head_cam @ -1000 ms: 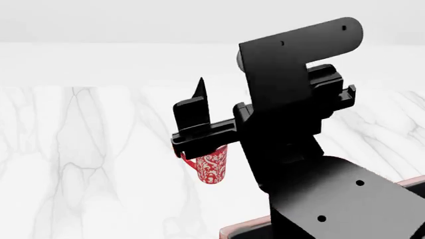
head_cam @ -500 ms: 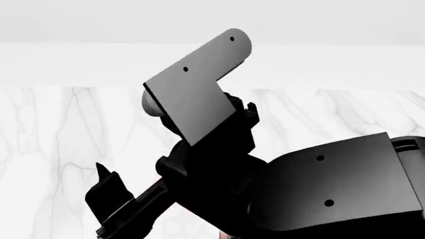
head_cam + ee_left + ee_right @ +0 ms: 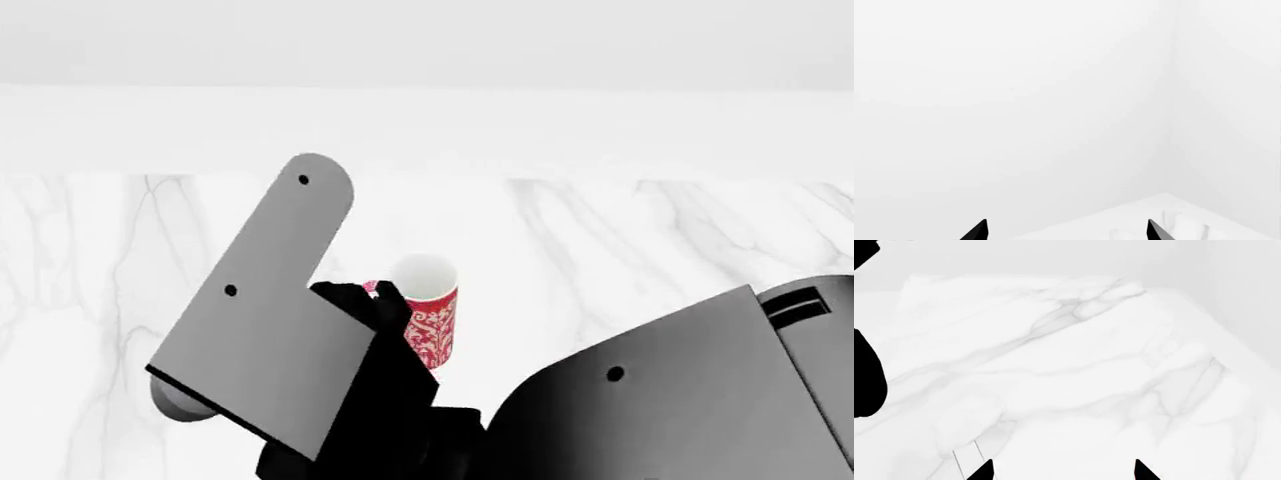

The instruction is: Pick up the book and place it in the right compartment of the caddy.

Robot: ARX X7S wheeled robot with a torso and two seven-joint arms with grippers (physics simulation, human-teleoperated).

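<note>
The book and the caddy do not show in any view. My left gripper [image 3: 1066, 233] is open with its two black fingertips [image 3: 978, 232] wide apart and nothing between them; it faces a white wall and a far corner of the marble table [image 3: 1167, 215]. My right gripper [image 3: 1063, 473] is also open and empty, its fingertips [image 3: 983, 472] hovering over bare marble table top [image 3: 1074, 365]. In the head view a large black and grey arm link [image 3: 260, 320] and a dark arm housing [image 3: 667, 400] fill the lower part; no fingers show there.
A red patterned mug [image 3: 429, 312] with a white inside stands upright on the white marble table [image 3: 641, 230], just behind the arm link. A white wall runs behind the table. A black arm part [image 3: 864, 380] shows at the edge of the right wrist view.
In the head view the arm has swung down and to the left. The mug shows again behind the arm link.
</note>
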